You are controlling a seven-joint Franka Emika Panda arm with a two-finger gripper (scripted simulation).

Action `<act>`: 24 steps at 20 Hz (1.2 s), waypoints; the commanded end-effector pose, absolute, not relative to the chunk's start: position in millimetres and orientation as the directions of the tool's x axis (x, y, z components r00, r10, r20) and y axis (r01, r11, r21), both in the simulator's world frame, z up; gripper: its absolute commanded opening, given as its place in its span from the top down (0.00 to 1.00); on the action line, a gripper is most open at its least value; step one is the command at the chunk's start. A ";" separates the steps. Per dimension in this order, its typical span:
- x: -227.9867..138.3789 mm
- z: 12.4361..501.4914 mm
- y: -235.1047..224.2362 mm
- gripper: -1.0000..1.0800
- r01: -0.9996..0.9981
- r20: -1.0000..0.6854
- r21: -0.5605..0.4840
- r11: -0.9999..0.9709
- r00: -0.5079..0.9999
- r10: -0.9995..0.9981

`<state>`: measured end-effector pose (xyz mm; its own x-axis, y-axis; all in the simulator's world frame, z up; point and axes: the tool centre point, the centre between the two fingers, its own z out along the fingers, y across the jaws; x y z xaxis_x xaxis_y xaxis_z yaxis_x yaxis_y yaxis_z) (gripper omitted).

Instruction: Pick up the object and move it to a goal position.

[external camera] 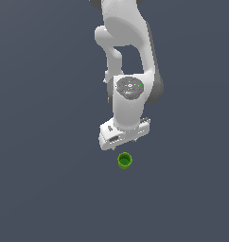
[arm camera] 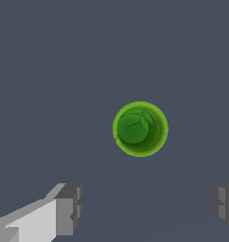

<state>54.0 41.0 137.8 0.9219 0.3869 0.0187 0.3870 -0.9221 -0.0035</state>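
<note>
Bright green and tiny, the object (external camera: 125, 160) sits upright on the dark grey floor (external camera: 40, 189), just in front of the white arm's (external camera: 128, 42) hand in the exterior view and apart from it. From the wrist view you're looking straight down into its hollow top (arm camera: 140, 128). The gripper (arm camera: 147, 210) is spread wide with nothing in it — both grey fingertips (arm camera: 69, 208) show, and the cup lies off beyond the gap rather than between them. So I'd say this is the approach step, grasp not started. Next move probably calls for sliding over until the cup is centred between the jaws, then dropping down and closing.
</note>
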 end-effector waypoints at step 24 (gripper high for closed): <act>92.4 89.0 47.1 0.04 0.676 0.000 0.000 -0.737 0.737 0.676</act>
<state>92.7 47.0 91.5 0.7374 0.6755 0.0004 0.6755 -0.7374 0.0002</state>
